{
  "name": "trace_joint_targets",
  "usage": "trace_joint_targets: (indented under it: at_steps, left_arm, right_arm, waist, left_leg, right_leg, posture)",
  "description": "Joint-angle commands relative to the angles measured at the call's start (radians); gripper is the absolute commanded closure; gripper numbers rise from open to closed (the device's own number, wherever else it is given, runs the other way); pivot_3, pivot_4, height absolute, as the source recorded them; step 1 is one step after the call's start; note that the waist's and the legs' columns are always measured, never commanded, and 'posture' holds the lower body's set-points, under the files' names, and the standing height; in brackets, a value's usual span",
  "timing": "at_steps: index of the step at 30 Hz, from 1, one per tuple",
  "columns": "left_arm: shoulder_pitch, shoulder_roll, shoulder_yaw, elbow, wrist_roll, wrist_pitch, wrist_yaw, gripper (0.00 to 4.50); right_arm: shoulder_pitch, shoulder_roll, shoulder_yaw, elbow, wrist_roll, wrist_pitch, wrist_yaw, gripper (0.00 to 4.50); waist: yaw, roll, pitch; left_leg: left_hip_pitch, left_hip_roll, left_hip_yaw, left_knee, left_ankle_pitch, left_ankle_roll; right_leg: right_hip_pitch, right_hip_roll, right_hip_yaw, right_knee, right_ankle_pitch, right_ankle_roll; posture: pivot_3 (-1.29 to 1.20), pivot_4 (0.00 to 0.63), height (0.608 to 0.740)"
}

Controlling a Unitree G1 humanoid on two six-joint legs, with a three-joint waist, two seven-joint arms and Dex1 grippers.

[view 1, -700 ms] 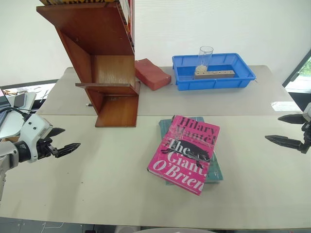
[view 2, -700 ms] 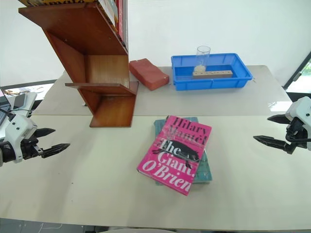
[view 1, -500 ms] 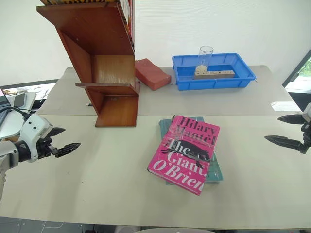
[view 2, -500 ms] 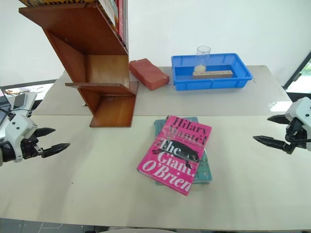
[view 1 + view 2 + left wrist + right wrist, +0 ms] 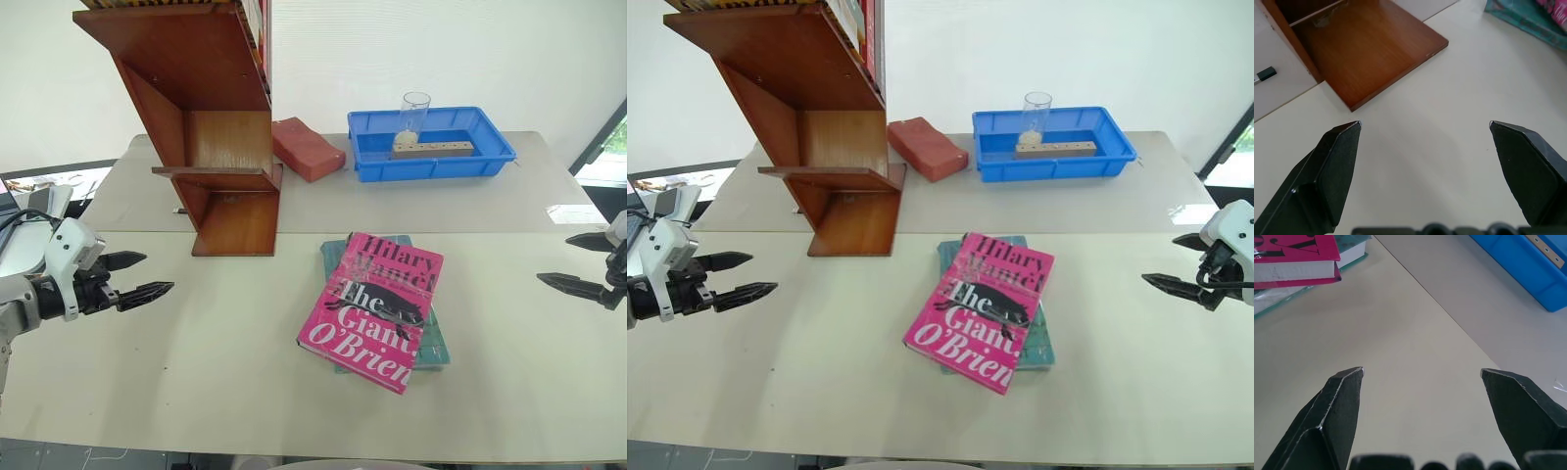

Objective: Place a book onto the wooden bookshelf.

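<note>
While the pink book lies flat in the middle of the desk, tilted askew on top of a teal-green book, nothing is touching it. Its cover faces up, white and black lettering and a black animal figure showing under glossy wrap. Behind it and to the left stands the wooden bookshelf, reddish-brown with slanted side panels, a row of books at its top edge. Just beside the shelf's right side rests a red block, and further right a blue tray holds a clear glass and a pale strip with holes. Out at the left edge, the left gripper hovers over the desk with its fingers spread wide and empty, pointing toward the book. Over on the right edge, the right gripper matches it: fingers wide apart, holding nothing, well apart from the book.
</note>
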Motion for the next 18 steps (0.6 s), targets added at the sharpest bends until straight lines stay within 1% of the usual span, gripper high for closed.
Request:
trace_joint_targets:
  at_steps: [1, 2, 3, 5, 8, 9, 11, 15, 18]
  left_arm:
    - [-0.042, -0.003, -0.029, -0.056, -0.114, 0.139, -0.041, 0.0]
    - [-0.057, -0.017, -0.039, -0.058, -0.14, 0.175, -0.041, 0.0]
    - [-0.092, -0.052, -0.05, -0.05, -0.186, 0.237, -0.023, 0.0]
    - [-0.145, -0.101, -0.071, -0.034, -0.246, 0.329, -0.003, 0.0]
    - [-0.217, -0.186, -0.125, -0.004, -0.3, 0.436, 0.025, 0.0]
    - [-0.247, -0.227, -0.153, 0.013, -0.311, 0.468, 0.04, 0.0]
    - [-0.29, -0.293, -0.198, 0.042, -0.326, 0.52, 0.057, 0.0]
    - [-0.339, -0.402, -0.267, 0.118, -0.306, 0.549, 0.082, 0.0]
    - [-0.353, -0.472, -0.315, 0.158, -0.295, 0.563, 0.1, 0.0]
  right_arm:
    - [-0.021, 0.006, -0.015, -0.039, 0.021, -0.001, -0.001, 0.24]
    - [-0.023, 0.011, -0.013, -0.05, 0.024, 0.001, -0.004, 0.24]
    - [-0.025, 0.02, -0.012, -0.071, 0.028, 0.001, -0.009, 0.47]
    - [-0.023, 0.038, -0.015, -0.115, 0.041, 0.012, -0.015, 1.07]
    - [0.014, 0.058, 0.002, -0.196, 0.03, 0.021, -0.022, 2.08]
    - [0.029, 0.067, 0.018, -0.222, 0.02, 0.023, -0.029, 2.47]
    - [0.047, 0.08, 0.055, -0.257, 0.0, 0.018, -0.038, 3.11]
    - [0.039, 0.113, 0.139, -0.297, -0.029, 0.014, -0.063, 4.46]
    - [0.017, 0.137, 0.214, -0.307, -0.064, -0.003, -0.076, 4.46]
  waist:
    - [-0.001, 0.0, 0.0]
    - [0.0, 0.0, 0.0]
    - [0.0, 0.0, 0.0]
    - [0.003, 0.001, 0.0]
    - [0.002, 0.0, 0.0]
    - [0.002, 0.0, 0.0]
    - [0.004, 0.0, -0.001]
    - [0.002, -0.001, 0.0]
    - [0.001, -0.001, 0.0]
  left_leg:
    - [0.0, 0.0, 0.0, 0.0, 0.0, 0.0]
    - [0.0, 0.0, 0.0, 0.0, 0.0, 0.0]
    - [0.0, 0.0, 0.0, 0.0, 0.0, 0.0]
    - [0.0, 0.0, 0.0, 0.001, 0.0, 0.0]
    - [-0.002, 0.0, -0.001, 0.001, 0.0, 0.0]
    - [-0.003, 0.0, -0.001, 0.002, 0.0, 0.0]
    - [-0.003, 0.0, -0.002, 0.002, 0.0, 0.0]
    - [-0.004, -0.001, -0.002, 0.003, 0.001, 0.0]
    - [-0.005, -0.001, -0.003, 0.003, 0.001, 0.0]
  right_leg:
    - [0.0, 0.0, 0.0, 0.0, 0.0, 0.001]
    - [0.0, 0.0, 0.0, 0.0, -0.001, 0.001]
    - [0.0, 0.0, 0.0, 0.0, -0.001, 0.002]
    - [0.001, 0.0, 0.0, 0.0, -0.001, 0.003]
    - [0.003, 0.001, 0.0, 0.002, -0.002, 0.004]
    - [0.003, 0.001, 0.0, 0.002, -0.001, 0.003]
    - [0.004, 0.001, 0.0, 0.001, 0.0, 0.001]
    - [0.004, 0.001, 0.0, 0.001, 0.001, 0.0]
    - [0.004, 0.002, 0.0, 0.001, 0.001, 0.0]
  posture:
    - [0.0, 0.15, 0.649]
    - [0.0, 0.15, 0.649]
    - [0.0, 0.15, 0.649]
    - [0.0, 0.15, 0.649]
    - [0.0, 0.15, 0.649]
    - [0.0, 0.15, 0.649]
    - [0.0, 0.15, 0.649]
    - [0.0, 0.15, 0.649]
    - [0.0, 0.15, 0.649]
